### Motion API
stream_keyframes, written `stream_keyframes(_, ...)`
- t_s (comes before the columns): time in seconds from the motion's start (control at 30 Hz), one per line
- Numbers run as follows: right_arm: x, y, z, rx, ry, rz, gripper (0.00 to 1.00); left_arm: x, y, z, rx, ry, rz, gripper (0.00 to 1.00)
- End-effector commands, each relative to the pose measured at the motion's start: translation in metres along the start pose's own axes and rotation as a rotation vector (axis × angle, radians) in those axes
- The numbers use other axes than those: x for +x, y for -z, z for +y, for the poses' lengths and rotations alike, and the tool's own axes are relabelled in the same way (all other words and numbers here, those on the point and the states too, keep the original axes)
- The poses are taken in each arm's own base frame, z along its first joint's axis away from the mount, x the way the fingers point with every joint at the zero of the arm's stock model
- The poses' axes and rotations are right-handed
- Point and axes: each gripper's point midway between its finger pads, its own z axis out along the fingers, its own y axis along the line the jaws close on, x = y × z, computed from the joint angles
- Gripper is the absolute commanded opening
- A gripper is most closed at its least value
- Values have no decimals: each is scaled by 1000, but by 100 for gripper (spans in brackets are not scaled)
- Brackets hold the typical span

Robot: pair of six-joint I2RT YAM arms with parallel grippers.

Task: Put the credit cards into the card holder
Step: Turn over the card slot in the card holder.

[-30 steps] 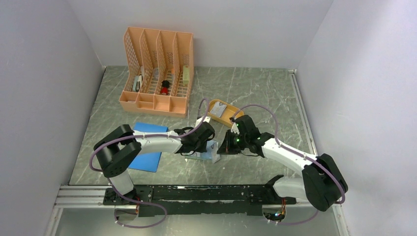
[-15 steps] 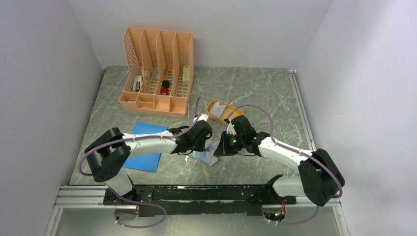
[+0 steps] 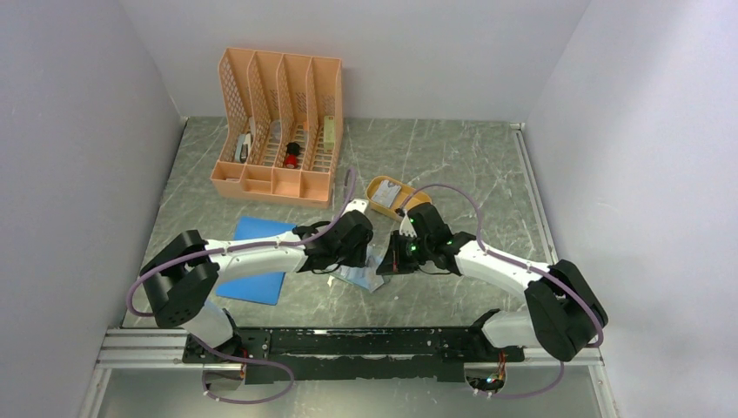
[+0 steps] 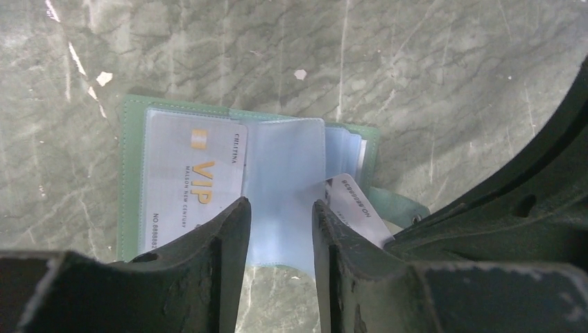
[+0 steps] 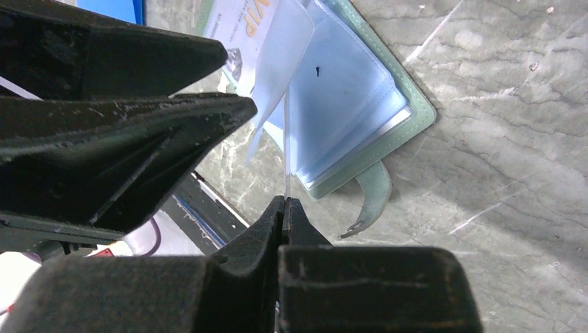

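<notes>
The card holder (image 4: 132, 173) lies open on the marble table, a sage-green wallet with pale blue clear pockets and its snap tab (image 5: 371, 198) curling out. One credit card (image 4: 187, 180), printed VIP, sits in its left pocket. My left gripper (image 4: 277, 211) hovers open just over the middle pocket sleeve (image 4: 284, 159), touching nothing I can see. My right gripper (image 5: 285, 202) is shut on a second credit card (image 4: 353, 205), seen edge-on (image 5: 285, 152) in the right wrist view, with its far end at the wallet's right pockets. From above, both grippers meet over the wallet (image 3: 361, 277).
A mustard-yellow oval tray (image 3: 374, 202) with a grey card (image 3: 392, 192) in it stands just behind the grippers. A flat blue pad (image 3: 257, 266) lies to the left under the left arm. An orange desk organizer (image 3: 278, 131) stands at the back left.
My left gripper's jaws have opened from nearly shut. Both arms have shifted slightly left over the wallet, and the right gripper has stayed shut on its card.
</notes>
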Motion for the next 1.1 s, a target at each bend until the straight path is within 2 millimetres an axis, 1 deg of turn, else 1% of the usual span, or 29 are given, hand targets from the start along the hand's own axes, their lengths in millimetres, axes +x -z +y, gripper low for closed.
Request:
stream_keyframes(0.0, -12, 2, 16, -46, 32, -32, 0, -5, 6, -17, 89, -22, -15, 44)
stream_keyframes(0.13, -12, 3, 24, -92, 30, -39, 0, -4, 7, -22, 120, -30, -11, 45)
stream_keyframes(0.3, -12, 0, 26, -113, 19, -33, 0, -6, 7, -19, 100, -33, -15, 44)
stream_keyframes(0.37, -13, 0, 27, -117, 17, -34, 0, -4, 5, -14, 73, -38, -9, 40)
stream_keyframes(0.5, -13, 1, 26, -108, 19, -33, 0, 0, 0, -1, 7, -41, 0, 25)
stream_keyframes(0.63, -11, 1, 26, -106, 20, -33, 0, 3, -1, 6, -22, -44, 1, 15)
stream_keyframes(0.77, -10, 1, 22, -91, 15, -30, 0, 1, 2, 12, -49, -35, -15, 9)
stream_keyframes(0.8, -9, 0, 20, -83, 15, -29, 0, 0, 4, 14, -55, -32, -21, 6)
stream_keyframes(0.93, -8, -2, 10, -34, 0, -27, 0, 1, 8, 29, -107, -18, -36, 5)
stream_keyframes(1.07, -7, -4, 6, -18, -10, -21, 0, 8, 10, 47, -157, 4, -32, 5)
